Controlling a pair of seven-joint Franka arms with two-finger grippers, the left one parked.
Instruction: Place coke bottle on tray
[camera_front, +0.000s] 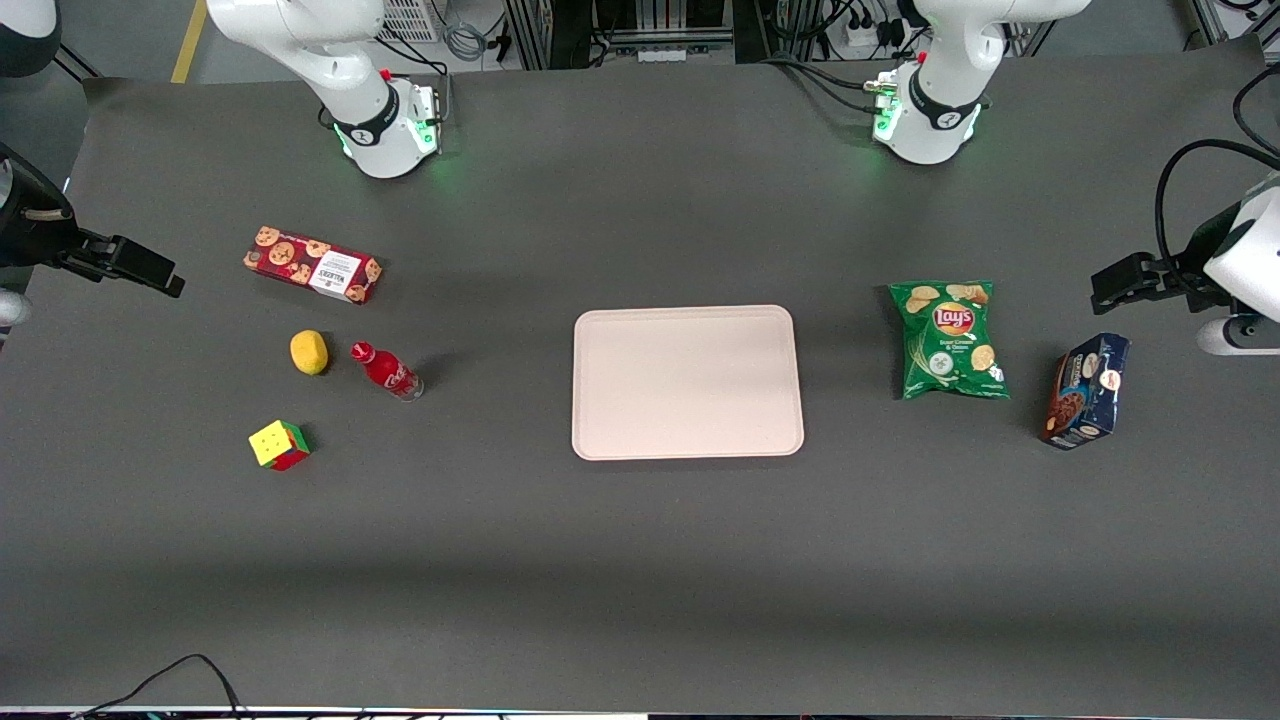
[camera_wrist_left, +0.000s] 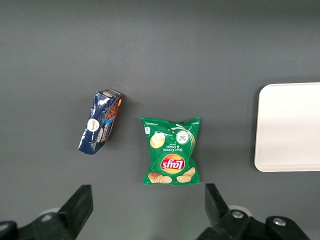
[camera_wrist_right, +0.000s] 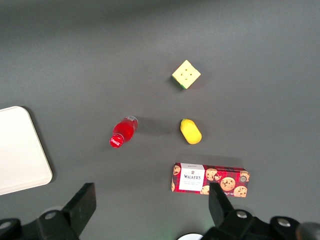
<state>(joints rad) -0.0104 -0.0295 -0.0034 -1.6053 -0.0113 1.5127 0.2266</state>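
Gripper (camera_wrist_right: 150, 212) wide open, empty, high above the table. Coke bottle (camera_front: 386, 369) stands at the lemon's (camera_front: 309, 352) 3 o'clock; your off-centre grab could topple it short of tray (camera_front: 686, 382).

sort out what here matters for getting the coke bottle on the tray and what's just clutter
For the job:
coke bottle, upright on the table
tray, bare
claw, open, raised at the working arm's end of the table

Lying about:
cookie box
lemon
puzzle cube
chips bag
blue box
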